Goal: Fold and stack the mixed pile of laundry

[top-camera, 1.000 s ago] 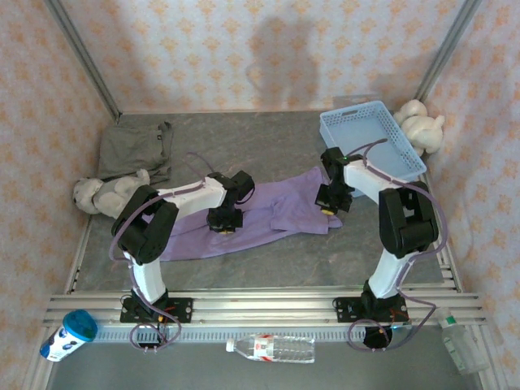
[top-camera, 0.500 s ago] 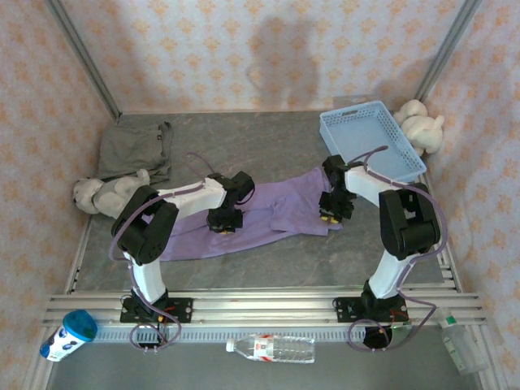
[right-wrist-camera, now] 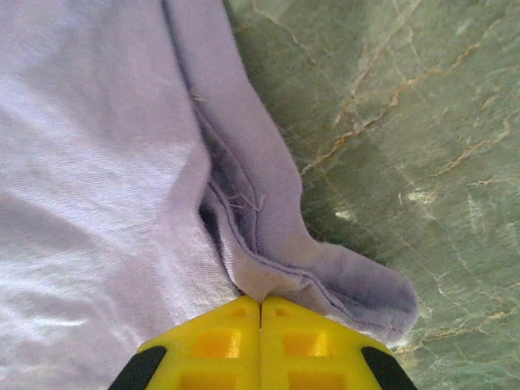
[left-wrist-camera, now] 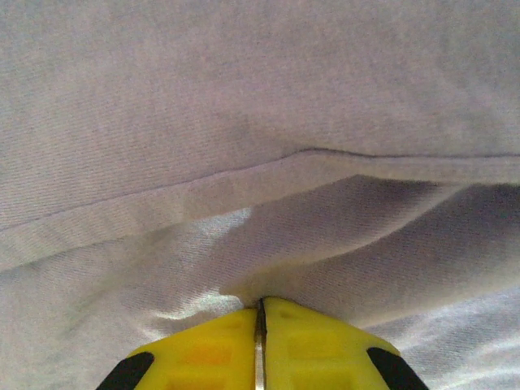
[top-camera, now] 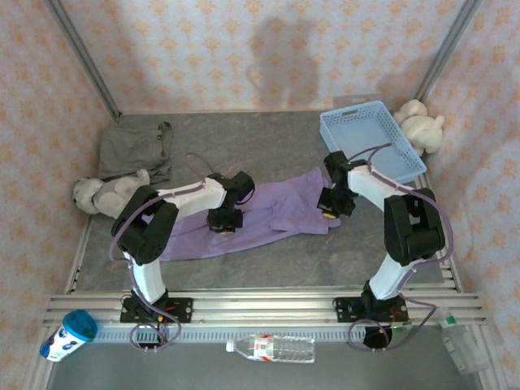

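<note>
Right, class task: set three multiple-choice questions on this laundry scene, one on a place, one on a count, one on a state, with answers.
1. Where does the grey-olive garment lie? A. far left corner of the table B. inside the basket C. near right corner
2. How many plush toys are there? A. one B. two C. four
3. How are the right fingers? A. spread wide B. closed at the purple T-shirt's hem C. closed on the basket
Answers: A, it lies by the back left wall; B, one beside the grey garment, one in the far right corner; B, the yellow fingers meet with the hem at their tips.
</note>
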Controlling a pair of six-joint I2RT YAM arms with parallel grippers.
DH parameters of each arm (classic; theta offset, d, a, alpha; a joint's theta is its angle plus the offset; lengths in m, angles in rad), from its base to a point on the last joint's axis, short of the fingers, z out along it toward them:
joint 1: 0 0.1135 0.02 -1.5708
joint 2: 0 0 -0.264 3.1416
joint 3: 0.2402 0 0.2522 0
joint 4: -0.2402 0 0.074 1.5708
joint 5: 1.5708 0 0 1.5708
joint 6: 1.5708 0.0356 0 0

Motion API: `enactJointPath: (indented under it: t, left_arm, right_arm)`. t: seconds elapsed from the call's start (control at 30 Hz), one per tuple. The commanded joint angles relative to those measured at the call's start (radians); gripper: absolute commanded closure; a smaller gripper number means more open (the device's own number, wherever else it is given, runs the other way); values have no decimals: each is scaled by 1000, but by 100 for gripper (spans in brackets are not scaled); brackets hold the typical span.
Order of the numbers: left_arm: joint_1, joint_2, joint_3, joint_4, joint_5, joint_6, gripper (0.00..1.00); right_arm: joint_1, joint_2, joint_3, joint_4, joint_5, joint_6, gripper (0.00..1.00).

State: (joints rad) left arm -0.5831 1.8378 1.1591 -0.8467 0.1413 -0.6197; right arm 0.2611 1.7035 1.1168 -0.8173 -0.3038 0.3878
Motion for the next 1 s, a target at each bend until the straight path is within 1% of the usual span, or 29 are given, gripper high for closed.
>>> enactJointPath:
  t: [0.0,0.17,0.33,0.4,0.43,0.53,0.63,0.7,0.8,0.9,0.97]
  left_arm:
    - [-8,38,-46,-32,-43,2,90]
    - [-9,38,-58,-28,-42,2,90]
    - [-9,38,-68,-25,-40,2,90]
    - [-10,38,-69,-23,-37,2,90]
    - [-9,39,-66,-24,-36,2,90]
    - [-10,25,-47,-50,-34,3,90]
    - [-11,-34,-16,-87,-45,2,89]
    - [-11,-81,15,-113,-57,4,86]
    - [-8,-135,68,-143,-88,16,73]
    - [13,-153,109,-143,-118,38,72]
    - [48,-150,117,-113,-121,52,74]
  right_arm:
    - [0,-33,49,-40,19,-4,100]
    - [-11,-18,84,-44,35,-3,100]
    - [-26,37,100,-103,109,0,99]
    - [-26,58,87,-110,131,0,88]
    - [-26,63,77,-104,133,2,82]
    - [-25,32,52,-90,111,21,67]
    - [-14,-29,35,-88,100,42,59]
    - [10,-71,23,-86,72,62,56]
    - [60,-88,11,-87,24,114,55]
    - [128,-83,-1,-63,10,203,55]
    - [163,-69,-15,-17,-1,283,55]
